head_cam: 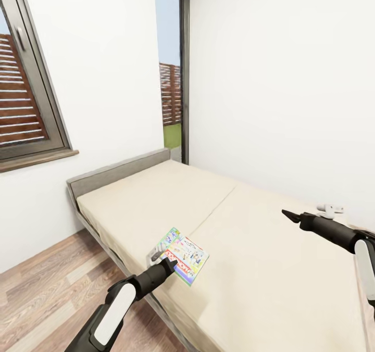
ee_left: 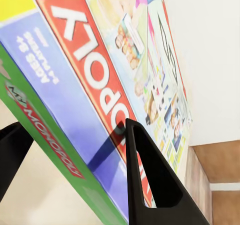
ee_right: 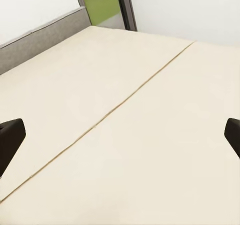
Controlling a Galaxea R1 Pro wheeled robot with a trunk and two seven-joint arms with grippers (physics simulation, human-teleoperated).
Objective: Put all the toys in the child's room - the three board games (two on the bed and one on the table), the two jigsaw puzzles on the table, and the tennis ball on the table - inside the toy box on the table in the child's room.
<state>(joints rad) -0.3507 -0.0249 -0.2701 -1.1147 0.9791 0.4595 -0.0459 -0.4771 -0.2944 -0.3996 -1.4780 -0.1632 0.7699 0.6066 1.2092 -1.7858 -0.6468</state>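
The board game, a green-edged Monopoly box, lies flat near the bed's near edge, its long axis slanting away from us. Our left gripper is right at it, far nearer than our right gripper, which hangs wide open over bare mattress. Our left fingers straddle the box's edge; we judge them about to close.

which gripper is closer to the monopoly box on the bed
Left. The left gripper is right at the Monopoly box, its jaws straddling the box's green edge in the left wrist view. The right gripper hangs open over bare bed, well off to the box's right.
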